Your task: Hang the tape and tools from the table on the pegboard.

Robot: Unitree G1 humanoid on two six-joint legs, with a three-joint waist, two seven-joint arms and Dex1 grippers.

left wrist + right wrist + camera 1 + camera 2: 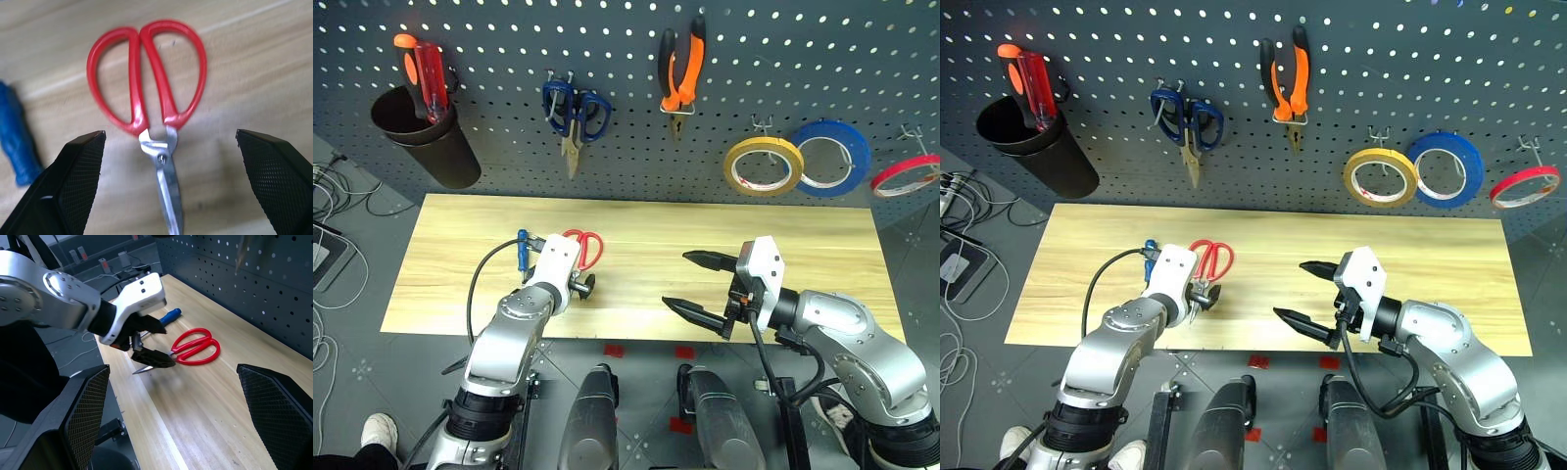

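While the left gripper (579, 286) hangs wide open over the red-handled scissors (149, 98), lying mid-table (460, 245) left of centre, I'd straddle the pivot before closing. Right gripper (697, 287) is open too, holding nothing.

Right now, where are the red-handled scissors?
The red-handled scissors lie on the table, left of centre, beside the blue-handled screwdriver, under the open left end effector.
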